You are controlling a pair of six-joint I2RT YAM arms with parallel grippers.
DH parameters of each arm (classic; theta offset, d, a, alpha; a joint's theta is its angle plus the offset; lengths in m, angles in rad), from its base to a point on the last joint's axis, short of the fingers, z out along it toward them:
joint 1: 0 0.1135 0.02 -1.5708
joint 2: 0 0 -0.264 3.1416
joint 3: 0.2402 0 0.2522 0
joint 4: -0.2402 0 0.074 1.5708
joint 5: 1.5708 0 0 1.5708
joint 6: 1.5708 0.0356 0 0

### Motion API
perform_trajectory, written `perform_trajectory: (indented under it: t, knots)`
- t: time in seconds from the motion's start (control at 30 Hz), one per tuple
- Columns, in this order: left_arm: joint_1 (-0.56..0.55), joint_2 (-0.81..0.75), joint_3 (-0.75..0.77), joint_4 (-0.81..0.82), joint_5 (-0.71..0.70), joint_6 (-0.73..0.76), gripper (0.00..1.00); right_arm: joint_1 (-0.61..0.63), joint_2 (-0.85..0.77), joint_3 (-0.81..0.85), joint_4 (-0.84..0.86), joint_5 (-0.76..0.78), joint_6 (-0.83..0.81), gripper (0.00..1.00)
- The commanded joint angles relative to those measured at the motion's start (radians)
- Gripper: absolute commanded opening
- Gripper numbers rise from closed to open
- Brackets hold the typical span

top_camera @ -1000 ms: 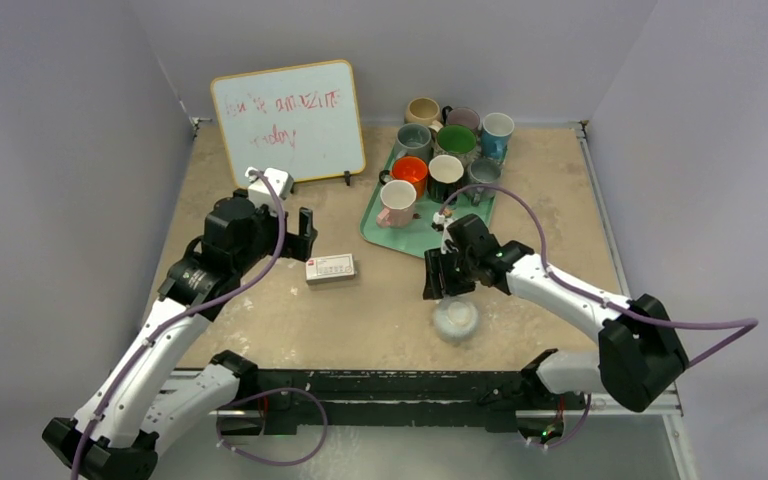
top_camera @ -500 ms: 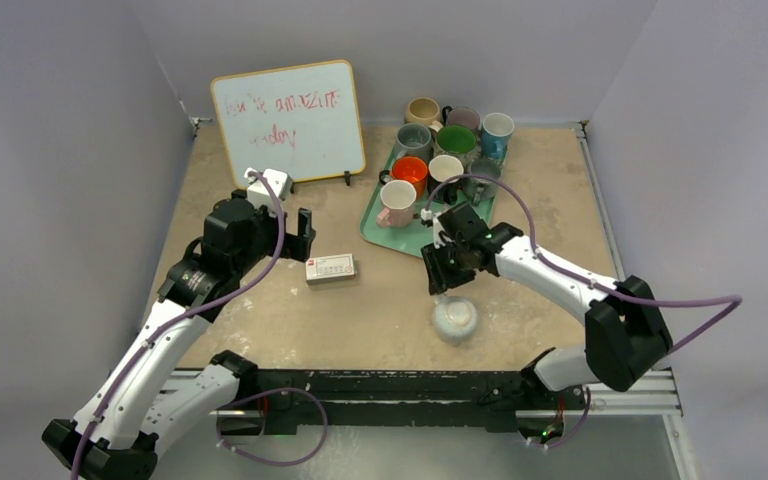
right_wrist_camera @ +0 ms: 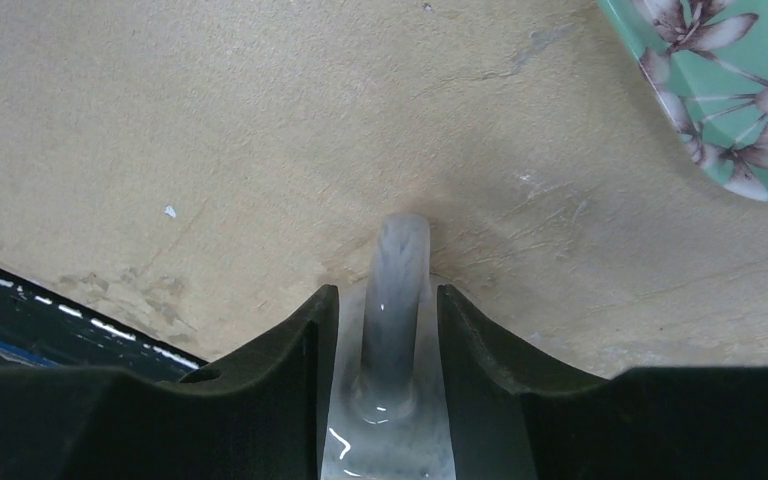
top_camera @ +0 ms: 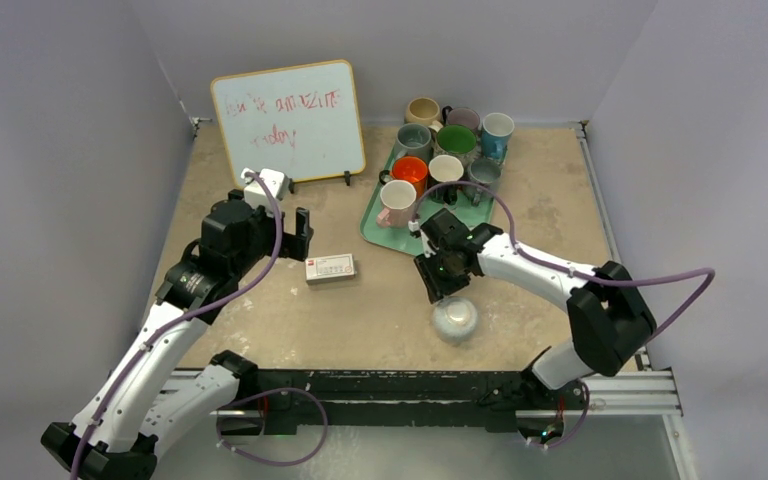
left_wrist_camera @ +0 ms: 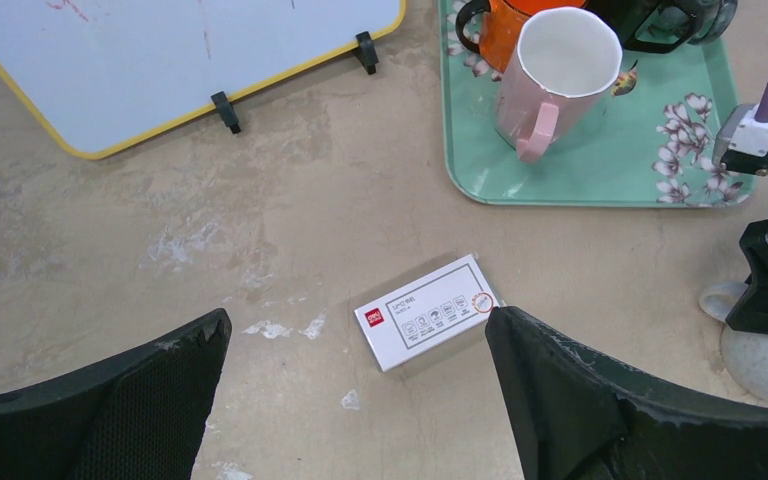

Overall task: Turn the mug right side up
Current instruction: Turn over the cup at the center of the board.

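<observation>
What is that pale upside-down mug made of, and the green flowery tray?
The mug looks like glazed ceramic: its thick pale grey handle is smooth and carries small bright glints. The tray looks like plastic or melamine, though painted metal is possible: it has a thin raised rim, an even green surface and flat printed flowers.
</observation>
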Motion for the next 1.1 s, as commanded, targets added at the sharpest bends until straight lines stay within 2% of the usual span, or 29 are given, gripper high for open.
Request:
perform_trajectory:
  t: [0.0, 0.2, 0.57, 0.7, 0.8, 1.0, 1.07]
  knots:
    - [0.007, -0.015, 0.0, 0.017, -0.014, 0.008, 0.99, 0.022, 0.018, 0.049, -0.033, 0.043, -0.001, 0.43]
    - [0.006, -0.024, 0.002, 0.013, -0.028, 0.01, 0.99, 0.038, 0.075, 0.068, -0.035, 0.042, -0.007, 0.42]
    - [0.006, -0.035, 0.002, 0.014, -0.043, 0.005, 1.0, 0.064, 0.145, 0.102, -0.056, 0.068, -0.012, 0.3]
    - [0.006, -0.031, 0.003, 0.007, -0.133, -0.019, 1.0, 0.075, 0.164, 0.108, -0.06, 0.065, -0.017, 0.26]
    - [0.007, -0.02, 0.017, -0.014, -0.178, -0.027, 1.0, 0.076, 0.146, 0.105, -0.043, 0.065, -0.017, 0.19]
    - [0.007, -0.021, 0.015, -0.01, -0.181, -0.032, 1.0, 0.076, 0.08, 0.11, 0.002, 0.026, -0.021, 0.0]
    - [0.007, -0.021, 0.012, -0.006, -0.175, -0.031, 1.0, 0.076, 0.055, 0.107, 0.024, 0.019, -0.02, 0.0]
